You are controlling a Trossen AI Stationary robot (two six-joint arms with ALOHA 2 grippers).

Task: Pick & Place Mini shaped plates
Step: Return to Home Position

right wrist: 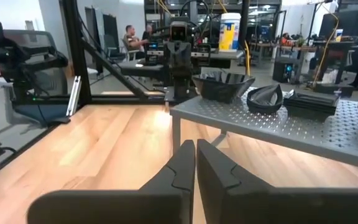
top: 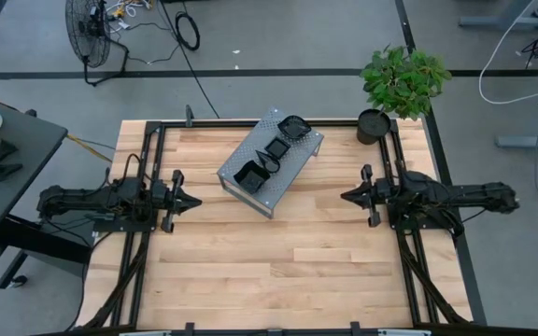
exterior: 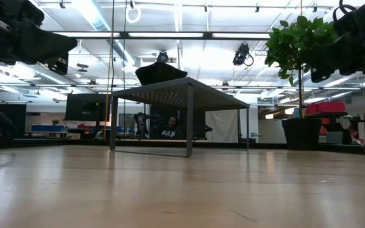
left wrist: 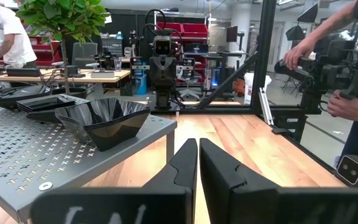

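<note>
Several glossy black mini shaped plates sit on top of a grey perforated metal stand (top: 271,161) at the table's far middle: a faceted bowl-like one (left wrist: 104,121) at its near-left end, flatter ones (top: 278,147) in the middle, one (top: 293,127) at the far end. In the right wrist view they show as a wavy dish (right wrist: 222,84), a curled one (right wrist: 265,98) and a square one (right wrist: 309,101). My left gripper (top: 194,201) hovers shut at the table's left. My right gripper (top: 346,196) hovers shut at the right. Both point at the stand from well away.
A potted plant (top: 395,89) in a round black pot stands at the table's far right corner. Black frame rails run along the table's left and right sides. Bare wood lies between the arms and along the near half. People stand in the room beyond.
</note>
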